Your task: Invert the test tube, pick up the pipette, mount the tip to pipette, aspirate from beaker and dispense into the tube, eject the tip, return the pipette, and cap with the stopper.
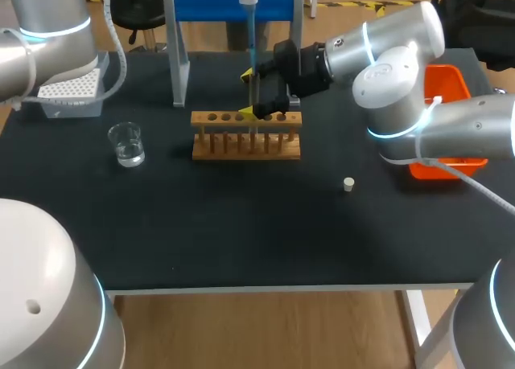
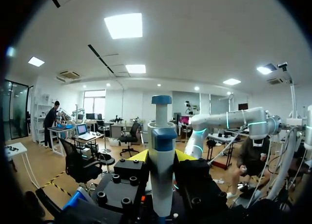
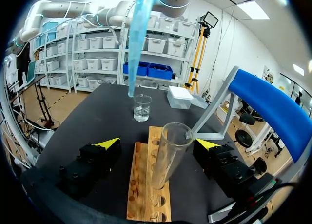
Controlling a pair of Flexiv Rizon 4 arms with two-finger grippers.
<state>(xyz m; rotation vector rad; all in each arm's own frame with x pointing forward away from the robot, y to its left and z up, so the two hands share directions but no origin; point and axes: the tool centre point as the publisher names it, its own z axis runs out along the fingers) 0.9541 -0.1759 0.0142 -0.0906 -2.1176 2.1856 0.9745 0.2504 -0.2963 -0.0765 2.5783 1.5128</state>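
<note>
Glass test tube (image 3: pixel 168 155) stands loose between our right gripper's (image 3: pixel 158 144) wide fingers; our left gripper (image 2: pixel 162 155) clamps the pipette (image 2: pixel 161 112), whose tip (image 3: pixel 139 33) could miss and spill.

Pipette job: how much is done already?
Done: the test tube is mouth-up at the rack, and a blue tip is on the pipette. In hand: the left gripper holds the pipette, tip down. Left: filling the tube, dropping the tip, parking the pipette, fitting the stopper lying on the table.
</note>
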